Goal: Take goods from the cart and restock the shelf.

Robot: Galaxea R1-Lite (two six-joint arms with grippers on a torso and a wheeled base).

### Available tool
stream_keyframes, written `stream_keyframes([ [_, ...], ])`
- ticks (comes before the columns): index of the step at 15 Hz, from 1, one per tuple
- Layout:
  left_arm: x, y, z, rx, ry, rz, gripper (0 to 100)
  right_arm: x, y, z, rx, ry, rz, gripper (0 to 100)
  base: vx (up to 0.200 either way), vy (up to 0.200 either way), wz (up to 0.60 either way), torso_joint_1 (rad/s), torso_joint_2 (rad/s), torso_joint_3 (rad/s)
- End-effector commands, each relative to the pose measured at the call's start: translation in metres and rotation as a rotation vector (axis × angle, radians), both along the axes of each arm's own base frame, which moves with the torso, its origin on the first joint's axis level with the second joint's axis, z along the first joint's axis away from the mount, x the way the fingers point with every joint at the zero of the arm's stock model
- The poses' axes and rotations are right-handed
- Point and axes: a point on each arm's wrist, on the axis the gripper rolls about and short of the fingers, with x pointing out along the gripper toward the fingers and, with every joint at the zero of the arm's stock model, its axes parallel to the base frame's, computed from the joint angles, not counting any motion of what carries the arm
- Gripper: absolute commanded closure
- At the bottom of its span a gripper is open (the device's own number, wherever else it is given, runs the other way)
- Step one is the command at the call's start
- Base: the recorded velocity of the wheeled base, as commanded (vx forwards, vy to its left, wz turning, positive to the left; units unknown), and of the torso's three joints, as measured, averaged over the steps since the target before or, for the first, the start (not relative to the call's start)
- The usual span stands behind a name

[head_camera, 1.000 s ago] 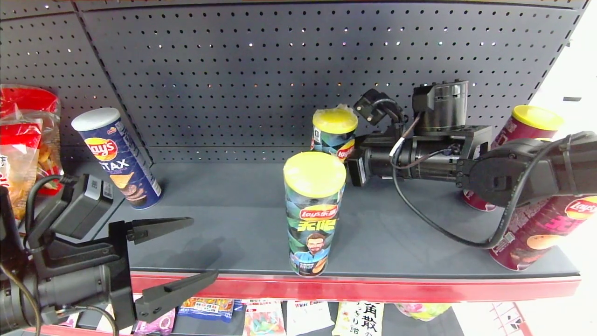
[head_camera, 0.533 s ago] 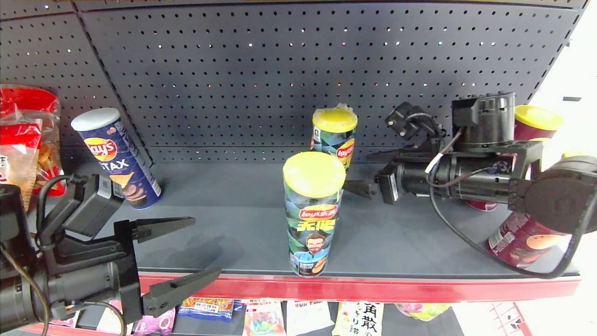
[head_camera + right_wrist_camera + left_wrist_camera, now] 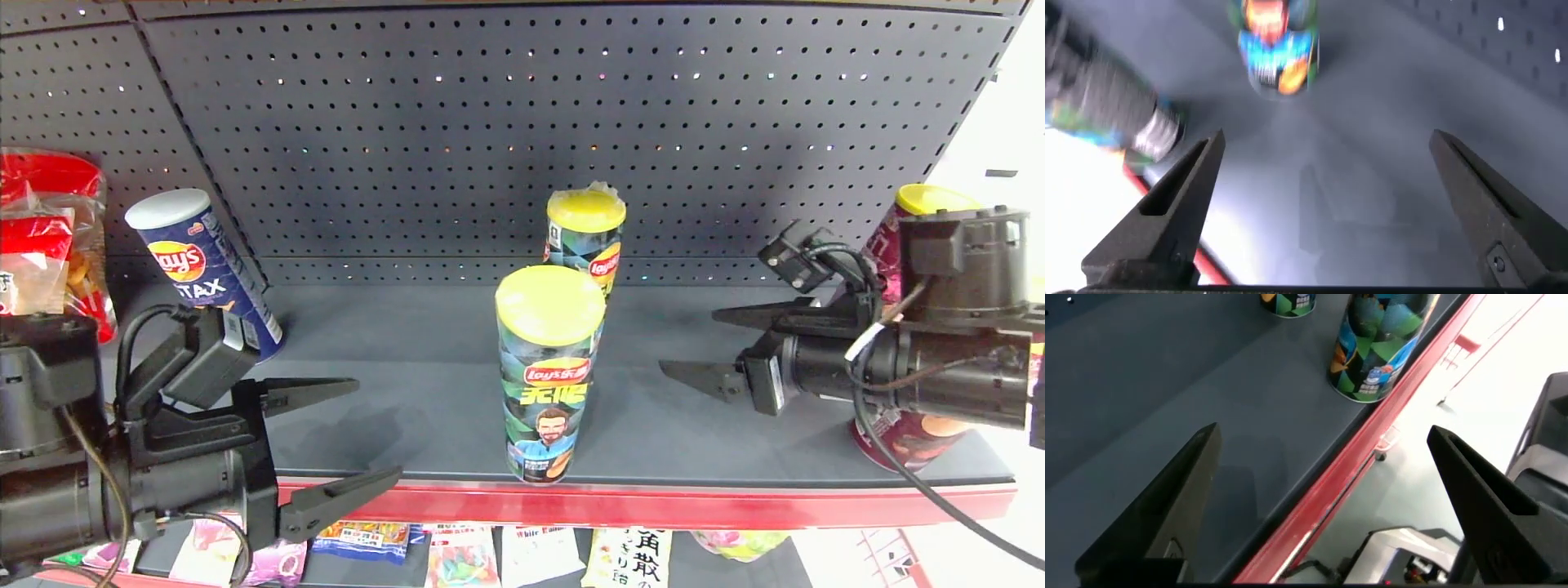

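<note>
Two green-and-black chip cans with yellow lids stand upright on the grey shelf (image 3: 424,367). The front can (image 3: 549,376) is near the red front edge, and the back can (image 3: 585,237) is by the pegboard. My right gripper (image 3: 690,343) hovers open and holds nothing, to the right of both cans and clear of them. Its wrist view shows the back can (image 3: 1278,41) and front can (image 3: 1106,98) blurred beyond the right gripper (image 3: 1327,137). My left gripper (image 3: 375,429) is open over the shelf's front edge, left of the front can (image 3: 1376,351). Nothing lies between the fingers of the left gripper (image 3: 1323,433).
A blue chip can (image 3: 204,269) stands at the shelf's left, with red snack bags (image 3: 41,229) beyond it. Maroon cans (image 3: 922,204) stand at the right behind my right arm. The pegboard wall (image 3: 490,122) closes the back. Small packets (image 3: 457,555) lie on a lower shelf below the red edge (image 3: 653,506).
My right gripper has drawn back to the right, away from the back green can, which stays upright. My left gripper has edged slightly right.
</note>
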Motion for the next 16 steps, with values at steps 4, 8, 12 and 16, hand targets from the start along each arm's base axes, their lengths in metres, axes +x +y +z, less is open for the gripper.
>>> stream_keyframes([
  [4,0.021,-0.009,-0.019,0.069,0.04,-0.038,0,-0.078,-0.028,-0.005,0.021,-0.04,0.043,0,0.0,0.0,0.0,0.0,0.0,0.0],
  [8,0.038,-0.029,-0.025,0.084,0.054,-0.091,0,-0.112,-0.041,0.0,0.063,-0.111,0.067,0,0.0,0.0,0.0,0.0,0.0,0.0],
  [12,0.063,-0.043,-0.032,0.098,0.029,-0.071,0,-0.125,-0.059,0.013,0.094,-0.203,-0.025,0,0.0,0.0,0.0,0.0,0.0,0.0],
  [16,0.068,-0.058,-0.036,0.102,0.037,-0.105,0,-0.127,-0.069,0.018,0.14,-0.207,-0.113,0,0.0,0.0,0.0,0.0,0.0,0.0],
])
